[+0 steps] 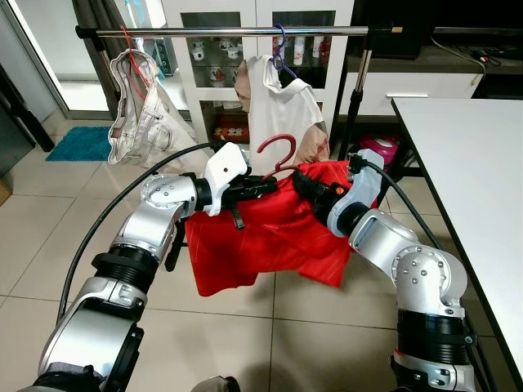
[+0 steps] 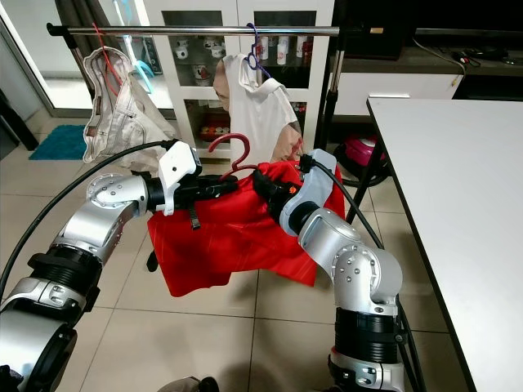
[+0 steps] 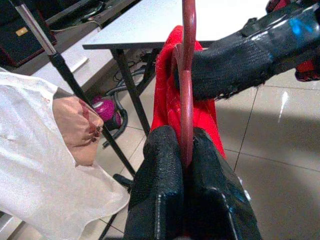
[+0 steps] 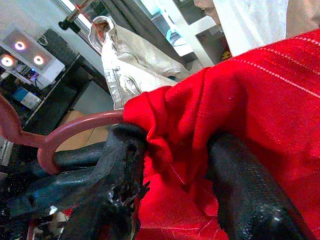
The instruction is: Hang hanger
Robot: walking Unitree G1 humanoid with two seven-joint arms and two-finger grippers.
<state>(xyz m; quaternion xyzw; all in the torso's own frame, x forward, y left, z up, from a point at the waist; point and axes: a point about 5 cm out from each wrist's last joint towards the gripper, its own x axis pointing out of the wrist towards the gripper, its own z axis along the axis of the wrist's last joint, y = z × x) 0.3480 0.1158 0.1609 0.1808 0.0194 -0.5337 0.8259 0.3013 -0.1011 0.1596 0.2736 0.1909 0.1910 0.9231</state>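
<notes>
Room: beige tiled floor (image 1: 310, 327) with dark grout lines; a teal mat (image 1: 80, 143) lies far left by a doorway. White table (image 1: 474, 163) runs along the robot's right side, a pink vacuum cleaner (image 1: 377, 151) on the floor beyond its near corner. White cabinet (image 1: 245, 49) with glass doors stands behind a metal clothes rail (image 1: 245, 31).

On the rail: pale trousers (image 1: 143, 110) on a red hook at left, a white shirt (image 1: 282, 110) on a purple hook near the middle.

Red hanger (image 1: 278, 155) carrying a red shirt (image 1: 261, 233) is held in the air below and in front of the rail, hook pointing up, not on the rail.

Left gripper (image 1: 265, 186): fingers clenched on the hanger's left arm, seen clearly in the left wrist view.

Right gripper (image 1: 304, 184): fingers pinching bunched red cloth at the hanger's shoulder.
</notes>
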